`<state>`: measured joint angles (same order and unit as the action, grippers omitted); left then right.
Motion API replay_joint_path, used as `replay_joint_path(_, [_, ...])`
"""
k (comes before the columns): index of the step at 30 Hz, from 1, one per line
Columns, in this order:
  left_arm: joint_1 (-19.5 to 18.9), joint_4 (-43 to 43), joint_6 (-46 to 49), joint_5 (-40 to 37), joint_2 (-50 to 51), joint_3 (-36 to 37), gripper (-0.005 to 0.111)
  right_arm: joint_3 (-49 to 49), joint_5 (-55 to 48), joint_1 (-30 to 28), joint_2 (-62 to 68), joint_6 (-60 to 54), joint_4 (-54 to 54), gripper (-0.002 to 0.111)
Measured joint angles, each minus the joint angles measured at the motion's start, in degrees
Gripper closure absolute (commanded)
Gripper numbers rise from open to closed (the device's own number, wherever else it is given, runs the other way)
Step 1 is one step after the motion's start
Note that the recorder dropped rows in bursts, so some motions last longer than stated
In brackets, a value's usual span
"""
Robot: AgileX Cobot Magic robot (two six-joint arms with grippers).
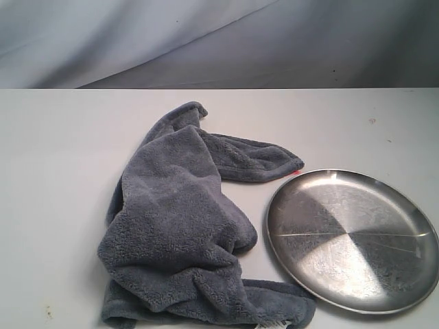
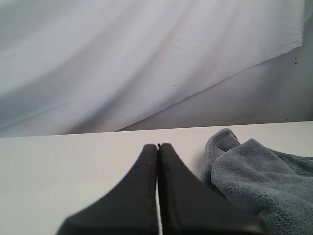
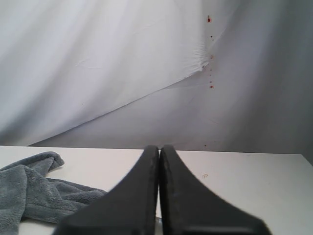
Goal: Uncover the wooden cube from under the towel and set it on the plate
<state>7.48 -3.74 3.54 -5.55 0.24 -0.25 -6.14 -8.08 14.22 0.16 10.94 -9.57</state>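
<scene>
Towel [image 1: 178,226]: soft, limp, light; heaped beside plate [image 1: 353,240]; pinch a raised fold. Left gripper [image 2: 158,145], right gripper [image 3: 159,147]: jaws together, empty.

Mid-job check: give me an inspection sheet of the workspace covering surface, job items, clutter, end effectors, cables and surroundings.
Surface: white table, a few small specks.
Job's things: towel bunched in a heap left of the plate, its red tag near the rim; whether cloth and rim touch is unclear. The plate has nothing on it. The wooden cube shows in no view.
Clutter: nothing seen.
End effectors: left end effector shut, holding nothing; right end effector shut, holding nothing; neither shows in the exterior view.
Cables: nothing seen.
Surroundings: pale draped backdrop cloth behind the table.
</scene>
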Motion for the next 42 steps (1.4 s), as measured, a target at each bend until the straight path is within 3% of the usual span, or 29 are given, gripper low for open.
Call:
replay_joint_path(27, [0.0, 0.0, 0.0, 0.0, 0.0, 0.0, 0.107, 0.0, 2.9, 0.0, 0.0, 0.0, 0.0, 0.108])
replay_joint_path(34, [0.0, 0.0, 0.0, 0.0, 0.0, 0.0, 0.107, -0.1, 7.2, 0.0, 0.0, 6.2, 0.0, 0.108])
replay_joint_path(42, [0.0, 0.0, 0.0, 0.0, 0.0, 0.0, 0.107, -5.5, 8.1, 0.0, -0.1, 6.8, -6.8, 0.108])
